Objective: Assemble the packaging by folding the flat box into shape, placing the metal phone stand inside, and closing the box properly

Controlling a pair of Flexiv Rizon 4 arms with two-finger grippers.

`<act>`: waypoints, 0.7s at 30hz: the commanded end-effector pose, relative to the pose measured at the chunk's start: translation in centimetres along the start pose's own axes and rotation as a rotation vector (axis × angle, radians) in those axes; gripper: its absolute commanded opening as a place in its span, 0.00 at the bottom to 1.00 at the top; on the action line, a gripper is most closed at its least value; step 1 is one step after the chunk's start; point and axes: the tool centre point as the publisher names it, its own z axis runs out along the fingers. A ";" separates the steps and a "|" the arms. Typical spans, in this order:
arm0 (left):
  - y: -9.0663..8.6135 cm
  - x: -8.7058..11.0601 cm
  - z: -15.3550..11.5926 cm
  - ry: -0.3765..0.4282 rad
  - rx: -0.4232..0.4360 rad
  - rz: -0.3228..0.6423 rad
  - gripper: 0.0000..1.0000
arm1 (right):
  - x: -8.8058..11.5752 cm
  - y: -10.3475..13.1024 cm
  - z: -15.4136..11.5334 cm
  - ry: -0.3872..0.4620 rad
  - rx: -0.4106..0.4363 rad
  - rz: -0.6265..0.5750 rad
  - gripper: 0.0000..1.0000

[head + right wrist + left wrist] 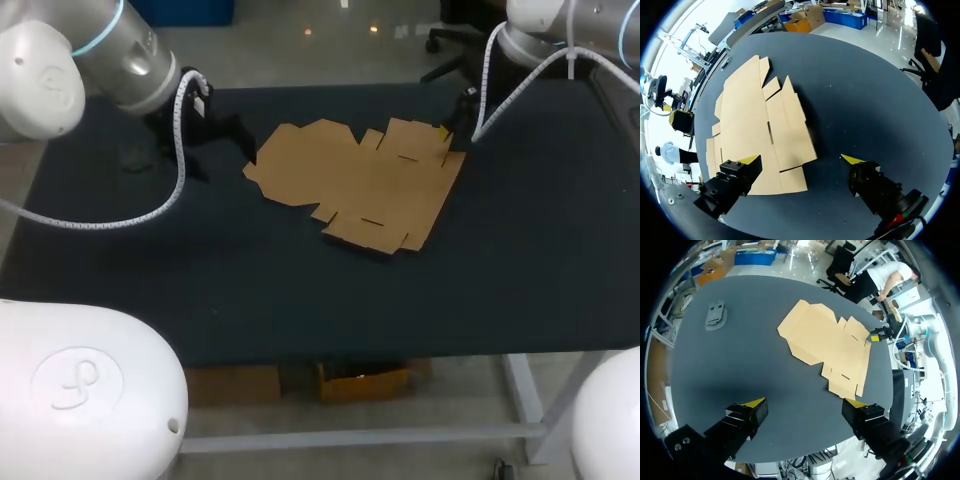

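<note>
Left gripper (804, 402) and right gripper (801, 159) both spread wide, empty; flat box (360, 185) lies unfolded on the table (520, 280)

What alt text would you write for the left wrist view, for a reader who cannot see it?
A flat, unfolded cardboard box lies on the dark table ahead of the open left pincer. A grey phone stand lies apart from it, and the right pincer is at the box's far edge.
</note>
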 end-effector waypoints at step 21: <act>0.9 0.3 -0.3 -0.035 0.035 -0.016 1.00 | 0.8 1.4 2.3 0.149 -0.009 -0.022 0.66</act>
